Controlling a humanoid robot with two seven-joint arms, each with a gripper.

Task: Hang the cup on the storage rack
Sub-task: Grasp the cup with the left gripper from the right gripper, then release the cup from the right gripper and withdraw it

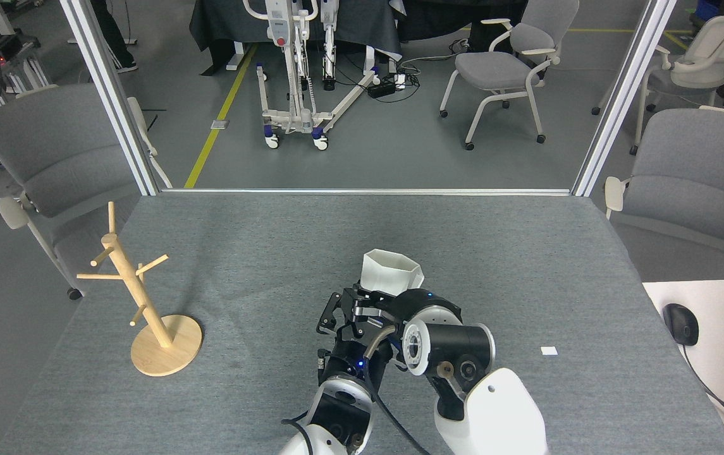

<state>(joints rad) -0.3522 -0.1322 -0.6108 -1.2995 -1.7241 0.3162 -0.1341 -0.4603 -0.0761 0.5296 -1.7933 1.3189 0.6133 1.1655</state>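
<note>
Both arms are crowding in at the near middle of the table, and the cup (392,272) is held just beyond them, at twelve o'clock from the black wrists. The left gripper (346,308) is showing dark, end-on fingers right below the cup; whether they are pinching its near side or simply standing close, I cannot tell. The right gripper (399,296) is tucking in under the cup's near wall, its jaws hidden by its own housing, so no call there either. The cup is held up in the air, mouth-up, hexagonal rim open to the camera, handle out of sight.

Here is what matters: the storage rack (140,297) is standing well apart, away at nine o'clock from the cup, its post leaning slightly, thin pegs angling outward. The left arm is looking the nearer one for that sideways carry.

The surface is grey felt-like matting (494,253). Beyond it, grey office chairs (501,63) are ringing a grey floor.
</note>
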